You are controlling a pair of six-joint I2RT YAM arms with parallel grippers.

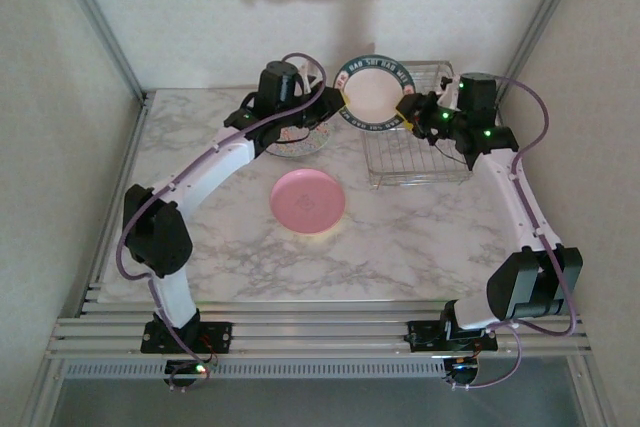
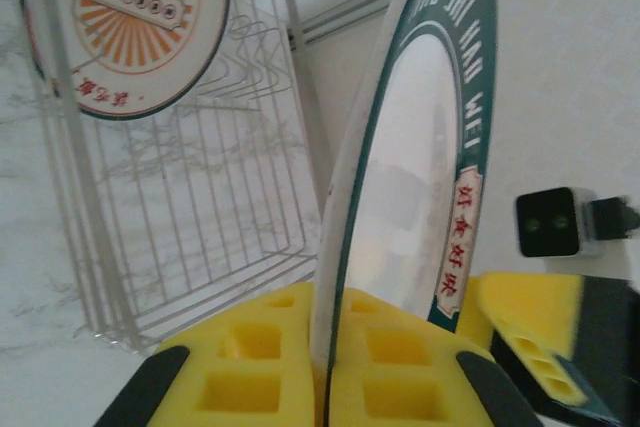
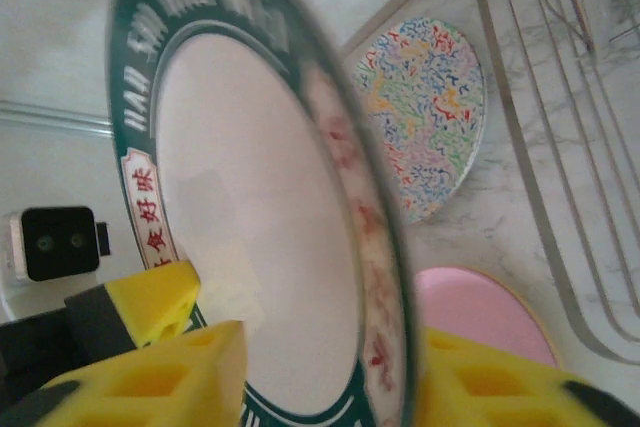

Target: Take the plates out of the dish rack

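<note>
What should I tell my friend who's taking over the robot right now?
Claws: the left claw is shut on the rim of the green-rimmed plate, held upright near the dish rack. The right claw has its pads on either side of the same plate; it is opening.
Done: the pink plate and the speckled plate lie on the table.
Left to do: set the green-rimmed plate down, then take out the orange-emblem plate standing in the rack.

Overhead wide; wrist views close, sharing plate (image 2: 410, 177).
</note>
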